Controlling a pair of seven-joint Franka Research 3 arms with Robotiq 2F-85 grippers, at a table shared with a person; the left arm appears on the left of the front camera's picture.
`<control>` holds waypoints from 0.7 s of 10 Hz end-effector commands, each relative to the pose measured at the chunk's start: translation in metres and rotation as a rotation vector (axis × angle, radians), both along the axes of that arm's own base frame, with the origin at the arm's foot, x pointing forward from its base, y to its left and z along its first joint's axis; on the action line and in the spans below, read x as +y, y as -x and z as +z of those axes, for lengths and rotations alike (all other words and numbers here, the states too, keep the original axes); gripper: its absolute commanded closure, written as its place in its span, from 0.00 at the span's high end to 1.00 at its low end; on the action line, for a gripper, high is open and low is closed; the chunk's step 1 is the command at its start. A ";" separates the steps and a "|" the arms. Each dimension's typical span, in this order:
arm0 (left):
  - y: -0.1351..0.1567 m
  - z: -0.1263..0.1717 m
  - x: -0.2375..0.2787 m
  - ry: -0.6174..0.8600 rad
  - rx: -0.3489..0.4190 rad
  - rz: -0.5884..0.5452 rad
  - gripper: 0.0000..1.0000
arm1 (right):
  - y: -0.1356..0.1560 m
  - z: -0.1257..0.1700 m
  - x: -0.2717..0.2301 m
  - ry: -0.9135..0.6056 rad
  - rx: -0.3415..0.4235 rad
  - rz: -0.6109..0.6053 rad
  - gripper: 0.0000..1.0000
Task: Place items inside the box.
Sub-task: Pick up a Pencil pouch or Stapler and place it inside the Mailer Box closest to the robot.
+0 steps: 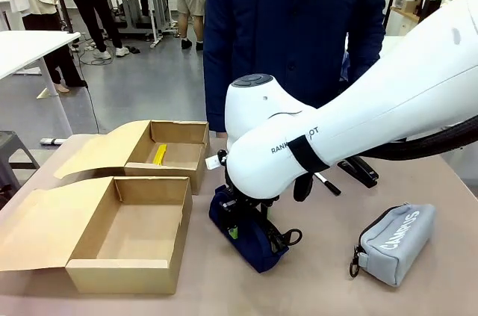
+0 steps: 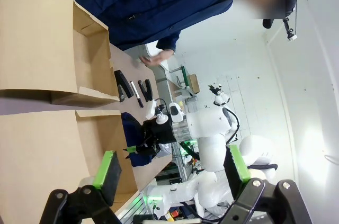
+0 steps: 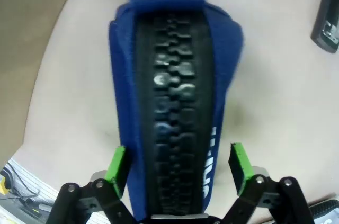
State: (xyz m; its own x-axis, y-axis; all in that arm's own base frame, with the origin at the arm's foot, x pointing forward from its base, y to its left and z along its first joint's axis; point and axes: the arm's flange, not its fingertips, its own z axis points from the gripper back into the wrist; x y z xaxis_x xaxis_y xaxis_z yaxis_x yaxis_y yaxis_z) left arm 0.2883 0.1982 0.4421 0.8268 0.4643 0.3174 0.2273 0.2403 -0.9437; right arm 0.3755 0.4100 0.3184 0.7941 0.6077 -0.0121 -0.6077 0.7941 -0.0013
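Navy-blue, the zip pouch [image 3: 169, 75] lay on the desk [image 3: 280, 102] beside the near box [image 1: 123, 275], straight below our right pincer [image 3: 178, 167], and we judged its long axis ran between the parted pads [image 3: 239, 167], not yet clamped.

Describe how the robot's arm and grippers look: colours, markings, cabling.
The right arm is a glossy white rounded shell with dark, partly hidden lettering, a black strap round it and a black cable beneath. The right gripper and left gripper have black linkage fingers with bright green pads.
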 end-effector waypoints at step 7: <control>0.000 0.000 0.000 0.008 -0.029 -0.002 1.00 | 0.013 0.013 0.012 0.012 0.002 0.021 0.00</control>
